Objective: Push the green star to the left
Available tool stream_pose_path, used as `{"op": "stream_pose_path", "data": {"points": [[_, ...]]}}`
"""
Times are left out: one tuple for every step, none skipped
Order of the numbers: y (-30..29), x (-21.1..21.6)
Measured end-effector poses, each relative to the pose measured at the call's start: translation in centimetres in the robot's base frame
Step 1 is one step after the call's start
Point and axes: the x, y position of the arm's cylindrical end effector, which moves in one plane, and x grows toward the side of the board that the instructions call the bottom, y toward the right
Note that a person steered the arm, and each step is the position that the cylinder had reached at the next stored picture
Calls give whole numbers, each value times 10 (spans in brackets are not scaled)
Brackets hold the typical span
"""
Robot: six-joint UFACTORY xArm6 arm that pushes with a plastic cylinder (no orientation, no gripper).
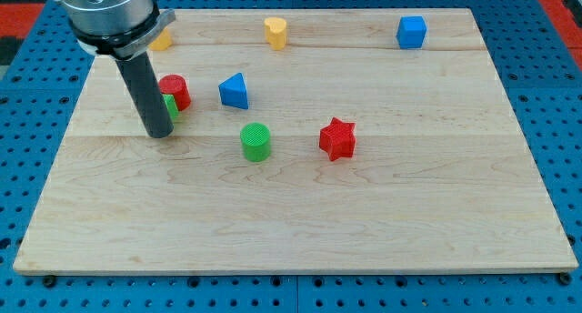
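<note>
My tip (159,132) rests on the wooden board (291,222) at the view's left. A green block (171,107), most likely the green star, peeks out from behind the rod's right side. Most of it is hidden, so its shape is unclear. The tip sits just left of and slightly below this block, touching or nearly touching it. A red cylinder (175,91) stands right behind the green block, toward the view's top, against it.
A blue triangular block (234,91) is right of the red cylinder. A green cylinder (255,141) and a red star (337,138) lie mid-board. Along the top edge are a yellow block (162,42) partly behind the arm, a yellow heart-like block (275,31) and a blue cube (411,31).
</note>
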Motion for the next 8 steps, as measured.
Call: {"op": "stream_pose_path", "data": {"points": [[36,-7],[47,-22],[25,-26],[10,-20],[-5,-21],[-7,-22],[-7,-22],[-7,-23]]}}
